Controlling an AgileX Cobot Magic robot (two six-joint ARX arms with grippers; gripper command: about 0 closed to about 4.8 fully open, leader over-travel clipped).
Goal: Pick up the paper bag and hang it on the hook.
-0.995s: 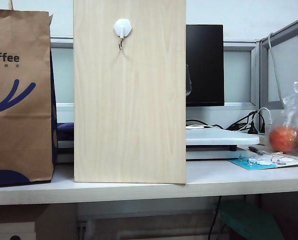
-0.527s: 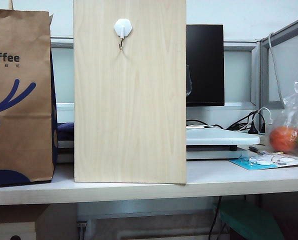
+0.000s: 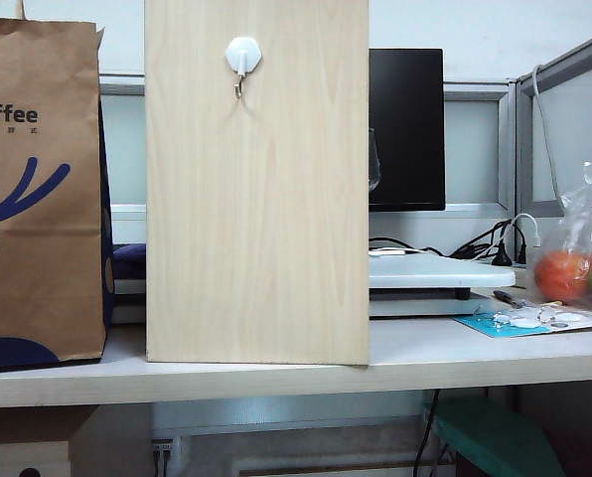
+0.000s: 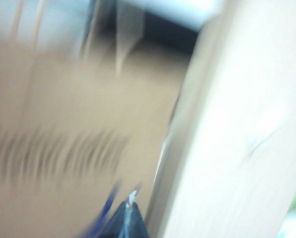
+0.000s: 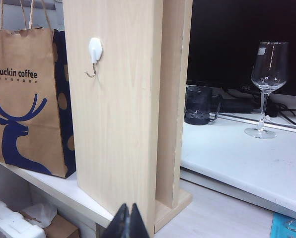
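The paper bag (image 3: 40, 194) stands upright on the table (image 3: 425, 363), just left of the wooden board (image 3: 256, 199), whose hook (image 3: 242, 58) is bare. The task sits at its opening approach. The left gripper (image 4: 129, 224) hovers before the bag, apparently pressed together in a blurred view. The right gripper (image 5: 128, 220), pressed together, faces the board. Next, a gripper must spread and take the bag's handles (image 5: 35, 14).
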